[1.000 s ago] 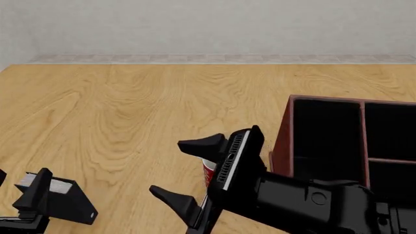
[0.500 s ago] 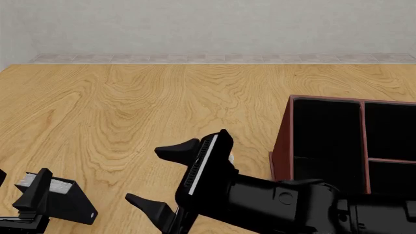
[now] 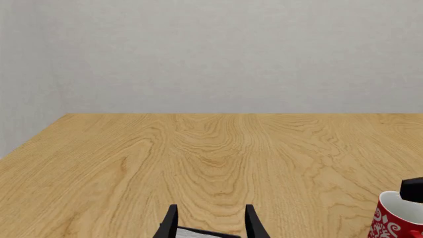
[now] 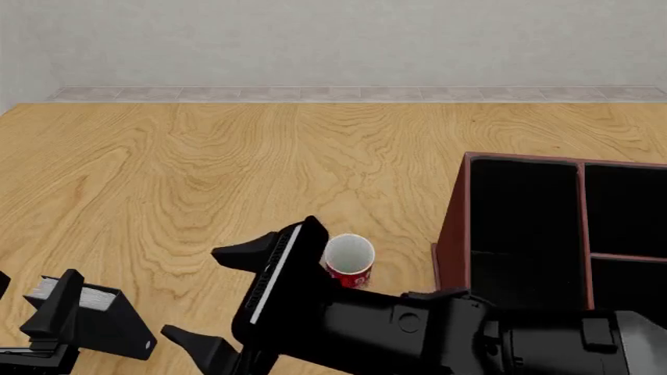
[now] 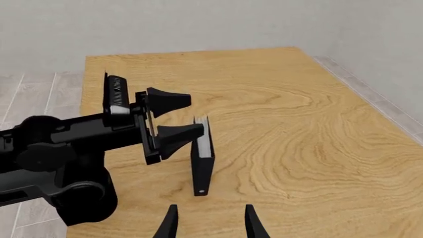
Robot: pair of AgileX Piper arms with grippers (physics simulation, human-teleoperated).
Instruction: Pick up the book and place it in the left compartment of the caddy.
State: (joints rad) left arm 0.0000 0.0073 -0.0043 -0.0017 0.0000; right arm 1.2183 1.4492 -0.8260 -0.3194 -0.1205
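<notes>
Black-covered, the book [image 4: 105, 320] (upright at the table's near left, well apart from the caddy [image 4: 451, 234]) is being judged stiff, weighty and slick, best pinched across its covers, the left gripper [image 5: 197, 114] beside it and the right gripper [image 4: 189, 293] both being shown spread apart.

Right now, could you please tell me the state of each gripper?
Left gripper: open, holding nothing; the book stands just past its fingertips.
Right gripper: open and holding nothing, jaws spread wide.
</notes>
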